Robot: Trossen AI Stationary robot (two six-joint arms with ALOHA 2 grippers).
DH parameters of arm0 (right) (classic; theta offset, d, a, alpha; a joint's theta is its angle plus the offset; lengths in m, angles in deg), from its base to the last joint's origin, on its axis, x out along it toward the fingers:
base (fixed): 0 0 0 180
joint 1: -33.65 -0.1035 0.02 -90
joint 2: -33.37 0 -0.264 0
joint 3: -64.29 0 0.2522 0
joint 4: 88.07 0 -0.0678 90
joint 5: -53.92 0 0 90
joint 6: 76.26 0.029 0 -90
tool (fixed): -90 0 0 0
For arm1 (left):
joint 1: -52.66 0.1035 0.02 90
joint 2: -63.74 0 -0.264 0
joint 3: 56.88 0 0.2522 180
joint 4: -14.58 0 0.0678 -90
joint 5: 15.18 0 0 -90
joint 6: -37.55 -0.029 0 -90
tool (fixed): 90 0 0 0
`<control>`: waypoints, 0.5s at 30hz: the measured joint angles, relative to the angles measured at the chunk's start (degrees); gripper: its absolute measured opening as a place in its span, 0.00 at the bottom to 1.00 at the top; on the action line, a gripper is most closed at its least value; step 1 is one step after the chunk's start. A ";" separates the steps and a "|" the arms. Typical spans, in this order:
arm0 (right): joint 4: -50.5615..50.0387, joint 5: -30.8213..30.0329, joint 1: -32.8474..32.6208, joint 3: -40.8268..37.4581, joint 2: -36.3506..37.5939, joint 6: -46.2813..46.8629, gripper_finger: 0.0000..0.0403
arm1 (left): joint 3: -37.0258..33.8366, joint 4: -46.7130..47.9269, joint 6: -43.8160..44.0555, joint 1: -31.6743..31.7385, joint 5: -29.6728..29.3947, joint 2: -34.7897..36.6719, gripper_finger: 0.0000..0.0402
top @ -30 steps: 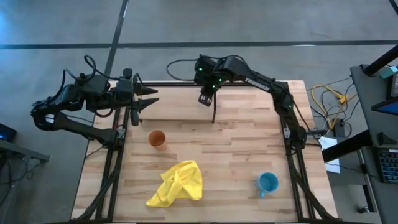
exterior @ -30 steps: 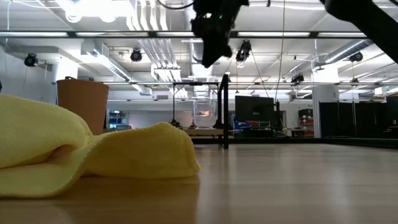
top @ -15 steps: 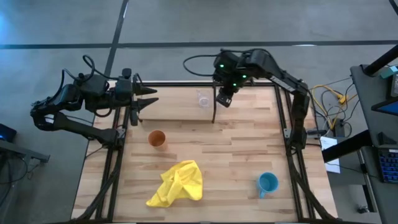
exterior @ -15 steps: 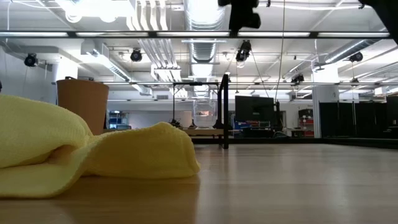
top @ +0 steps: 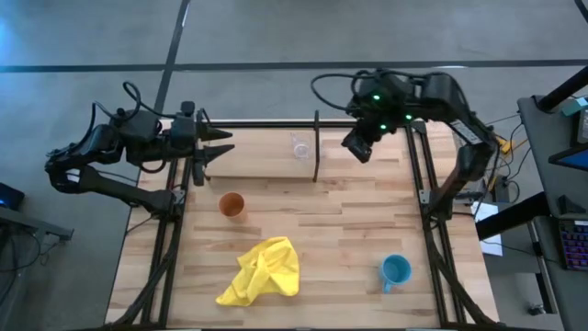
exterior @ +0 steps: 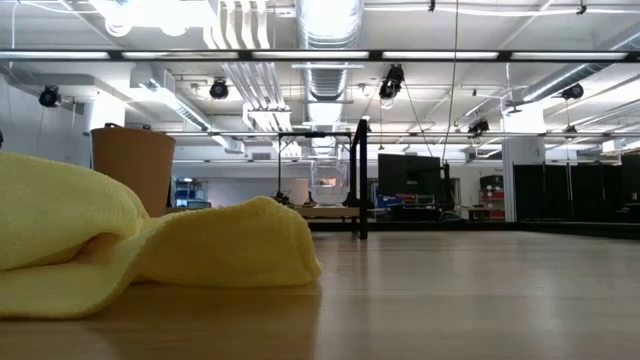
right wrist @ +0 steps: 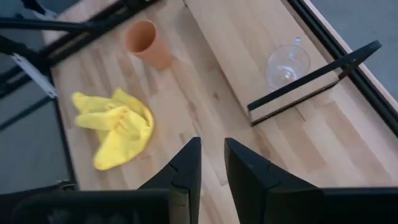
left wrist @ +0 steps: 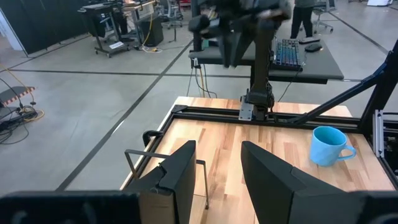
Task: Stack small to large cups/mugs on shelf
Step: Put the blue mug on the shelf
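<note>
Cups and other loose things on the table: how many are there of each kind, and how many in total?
Cups: 3 (orange tumbler, blue mug, clear glass cup on the shelf)
Cloths: 1 (yellow cloth)
Total: 4

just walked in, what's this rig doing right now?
Sorting cups onto the shelf. The glass cup stands on it, beside the divider. The right gripper, open and empty, hangs above the table, to the right of the shelf. The orange tumbler and blue mug sit on the table. The left gripper waits, open, at the shelf's left end.
</note>
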 joint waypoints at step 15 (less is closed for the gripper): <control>0.00 -0.02 -4.46 -0.04 2.49 1.27 0.16 | 0.00 0.00 0.07 0.00 0.00 -0.15 0.29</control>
